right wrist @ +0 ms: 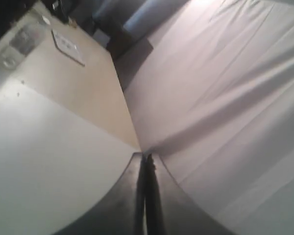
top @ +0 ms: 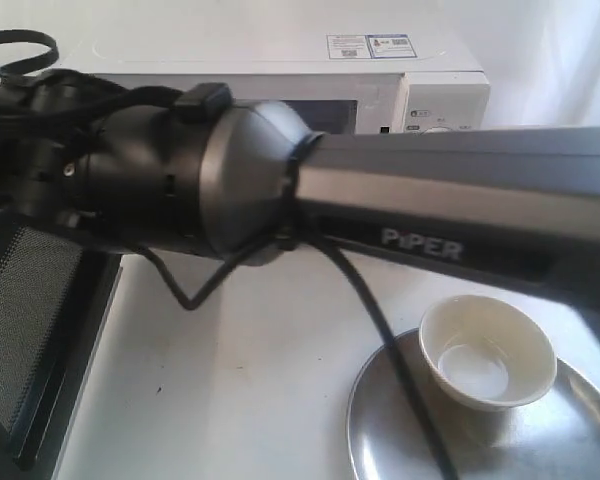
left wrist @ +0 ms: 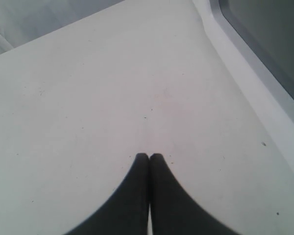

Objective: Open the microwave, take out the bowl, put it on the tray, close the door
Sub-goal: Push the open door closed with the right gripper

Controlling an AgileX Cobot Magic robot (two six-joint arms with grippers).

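Observation:
The white microwave [top: 280, 60] stands at the back of the table. Its door [top: 20, 330] hangs open at the lower left, dark meshed inner side toward the camera. The cream bowl [top: 487, 352] sits upright on the steel tray [top: 380, 425] at the lower right. A thick black arm [top: 430, 200] marked PiPER crosses from the right toward the door; its gripper is hidden there. My left gripper [left wrist: 149, 155] is shut and empty over bare table, beside the door's white frame [left wrist: 250, 93]. My right gripper [right wrist: 144, 156] is shut and empty at the edge of a white surface [right wrist: 49, 161].
A black cable [top: 400, 370] droops from the arm across the tray's left rim. White table [top: 250, 380] lies between door and tray. A white curtain [right wrist: 225, 98] hangs beyond the right gripper, and a beige desk [right wrist: 83, 78] with small items stands farther off.

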